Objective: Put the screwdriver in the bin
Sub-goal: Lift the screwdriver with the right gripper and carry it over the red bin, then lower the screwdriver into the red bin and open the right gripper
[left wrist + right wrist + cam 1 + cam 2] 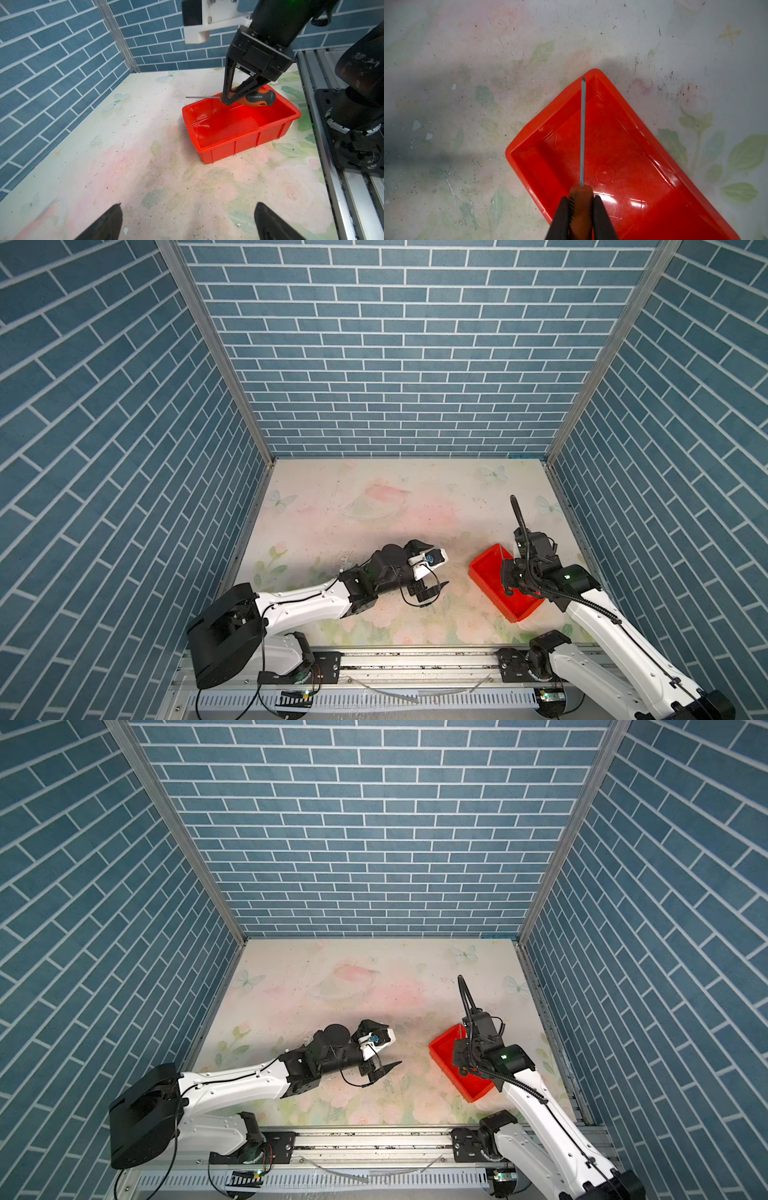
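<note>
Right claw (580, 197) is clamped on the orange handle of the screwdriver (583, 133), holding it roughly level above the bin (245, 145). The tip reaches a corner rim. Centre the tool over the bin, lower it, then release. Left claw (187, 204) stands open, empty, above the desk (145, 166). Count: one screwdriver, one bin, two claws.

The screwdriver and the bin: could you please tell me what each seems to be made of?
The screwdriver: handle looks like orange plastic with matte black, possibly rubbery, panels; the thin grey shaft looks like dull metal. The bin: glossy red moulded plastic, judging by bright highlights on its floor and ribs on its wall.
</note>
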### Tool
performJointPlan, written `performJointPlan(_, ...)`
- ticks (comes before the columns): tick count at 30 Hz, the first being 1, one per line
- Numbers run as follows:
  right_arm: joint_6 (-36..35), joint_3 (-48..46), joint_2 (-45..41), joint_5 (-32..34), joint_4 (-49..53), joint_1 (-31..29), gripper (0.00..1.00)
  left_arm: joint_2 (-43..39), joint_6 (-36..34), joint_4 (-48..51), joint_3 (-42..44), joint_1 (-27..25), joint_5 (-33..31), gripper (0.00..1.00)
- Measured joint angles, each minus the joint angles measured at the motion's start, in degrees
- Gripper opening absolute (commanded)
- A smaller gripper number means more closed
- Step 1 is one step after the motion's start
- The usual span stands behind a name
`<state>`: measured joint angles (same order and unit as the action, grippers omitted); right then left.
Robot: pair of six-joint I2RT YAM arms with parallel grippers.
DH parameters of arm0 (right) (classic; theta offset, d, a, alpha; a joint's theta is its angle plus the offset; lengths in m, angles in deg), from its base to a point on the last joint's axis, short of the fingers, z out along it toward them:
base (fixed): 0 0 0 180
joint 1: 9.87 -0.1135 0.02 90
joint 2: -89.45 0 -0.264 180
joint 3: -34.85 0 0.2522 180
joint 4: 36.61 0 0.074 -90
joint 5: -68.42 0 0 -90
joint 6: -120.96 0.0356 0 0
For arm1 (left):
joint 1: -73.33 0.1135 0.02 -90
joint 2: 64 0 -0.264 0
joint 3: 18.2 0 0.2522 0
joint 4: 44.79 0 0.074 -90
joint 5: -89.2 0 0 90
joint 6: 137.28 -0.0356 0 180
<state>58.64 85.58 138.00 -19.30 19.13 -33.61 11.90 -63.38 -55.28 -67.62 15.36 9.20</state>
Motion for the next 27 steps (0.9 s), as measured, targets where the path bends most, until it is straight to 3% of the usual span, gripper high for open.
performJointPlan(27,-0.63,-3.85,17.88,-0.15,-15.54,0.00,0.00,-1.68,1.33,4.04,0.00,-0.94,2.82,1.00)
